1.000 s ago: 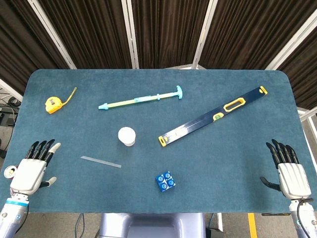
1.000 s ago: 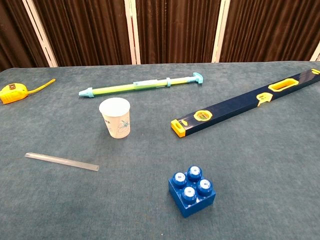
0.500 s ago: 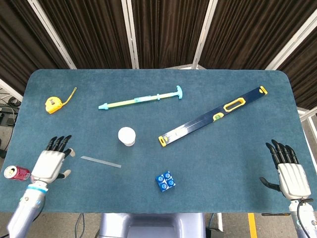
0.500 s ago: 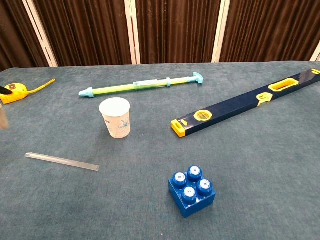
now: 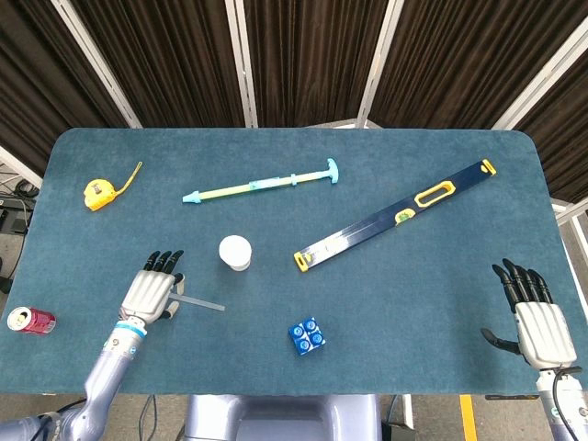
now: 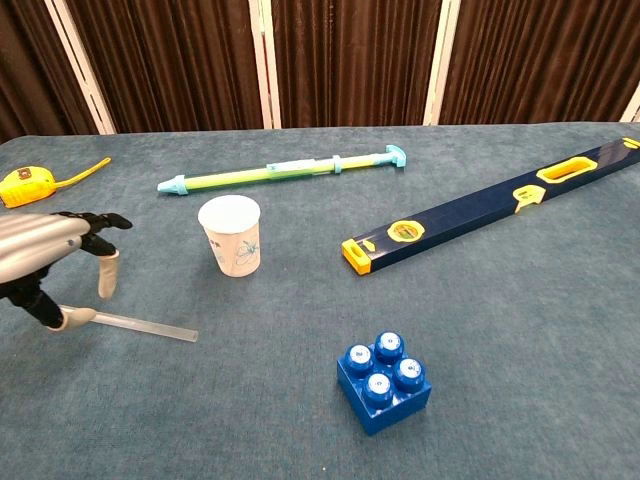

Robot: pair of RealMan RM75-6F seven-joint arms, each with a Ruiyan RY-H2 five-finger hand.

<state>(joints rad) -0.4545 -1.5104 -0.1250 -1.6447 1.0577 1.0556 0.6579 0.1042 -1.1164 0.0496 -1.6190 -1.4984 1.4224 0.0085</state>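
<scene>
My left hand (image 5: 153,291) (image 6: 45,262) hovers palm down over the left end of a clear plastic strip (image 5: 197,301) (image 6: 135,325), fingers spread and empty; whether it touches the strip I cannot tell. A white paper cup (image 5: 235,253) (image 6: 231,235) stands just right of that hand. My right hand (image 5: 535,319) hovers over the table's front right corner, fingers apart, holding nothing; the chest view does not show it.
A blue toy brick (image 5: 307,335) (image 6: 384,380) lies front centre. A long dark-blue spirit level (image 5: 397,217) (image 6: 478,213) runs diagonally right. A green pump-like rod (image 5: 262,183) (image 6: 283,170) and a yellow tape measure (image 5: 99,193) (image 6: 25,185) lie further back. A red can (image 5: 30,321) sits near the table's left edge.
My left hand has swept from the table's front left corner rightward and forward, arriving over the strip's left end and entering the chest view. The right hand stayed still.
</scene>
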